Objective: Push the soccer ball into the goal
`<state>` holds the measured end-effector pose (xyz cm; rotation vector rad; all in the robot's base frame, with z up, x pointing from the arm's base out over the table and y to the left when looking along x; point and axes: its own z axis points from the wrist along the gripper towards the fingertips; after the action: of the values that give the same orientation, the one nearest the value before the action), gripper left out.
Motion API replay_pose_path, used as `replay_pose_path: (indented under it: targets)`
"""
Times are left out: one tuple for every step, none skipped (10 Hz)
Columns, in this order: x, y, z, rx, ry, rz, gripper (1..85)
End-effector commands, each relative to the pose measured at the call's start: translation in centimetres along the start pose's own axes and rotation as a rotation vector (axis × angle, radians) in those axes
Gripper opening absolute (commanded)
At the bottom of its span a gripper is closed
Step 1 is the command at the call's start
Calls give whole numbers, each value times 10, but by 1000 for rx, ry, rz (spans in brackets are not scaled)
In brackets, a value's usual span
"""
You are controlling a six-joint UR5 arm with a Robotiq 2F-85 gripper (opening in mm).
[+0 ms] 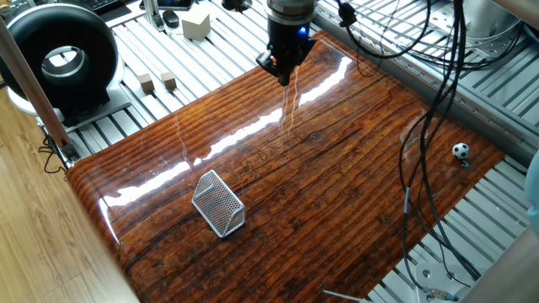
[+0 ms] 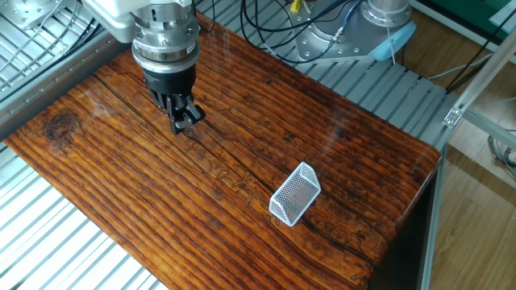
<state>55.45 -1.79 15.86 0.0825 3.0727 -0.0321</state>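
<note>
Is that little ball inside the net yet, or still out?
Out. The ball sits at the board's edge, far from the goal, which looks empty in both views.

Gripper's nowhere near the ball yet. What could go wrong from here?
1. The soccer ball sits at the board's edge by the metal slats; a poor push could roll it off.
2. Dangling black cables hang between the gripper and the ball, so the arm may snag them.
3. The goal is far across the board; a long push may drift wide.
</note>
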Motion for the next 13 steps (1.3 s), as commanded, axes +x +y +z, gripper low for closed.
replay_pose_path:
  targets:
    - [5,-8,13,-38,-15,-88,10]
    - [4,-5,12,-44,-18,-91,10]
    - [2,-3,11,-45,-21,-97,10]
    - [-3,-4,11,-42,-41,-125,10]
    - [-1,-4,11,-40,-34,-142,10]
    - [1,2,11,-66,-30,-164,10]
    - [0,3,11,-67,-32,-185,10]
    - [1,-1,11,-51,-31,-216,10]
    - [2,-6,11,-34,-22,-240,10]
    - [7,-4,11,-43,-6,-258,10]
    - [13,1,11,-65,15,-280,10]
    - [13,10,10,-100,8,-324,10]
    - [11,3,11,-70,2,-341,10]
